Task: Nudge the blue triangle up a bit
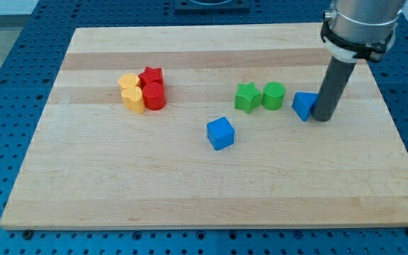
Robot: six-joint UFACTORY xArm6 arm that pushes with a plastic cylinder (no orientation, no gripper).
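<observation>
My tip [321, 118] touching blue triangle [303, 105] on view's right side (no claw fitted, state untellable).

Pale wooden board [190, 191], smooth, matt, with visible lengthwise grain. Blocks of matt, moulded-looking plastic: blue triangle [303, 105], blue cube [220, 133], green star [246, 97], red cylinder [154, 96]. Dark matt rod ending in my tip [321, 118], under a brushed metal collar [363, 18]. Blue perforated table surface [20, 85].
</observation>
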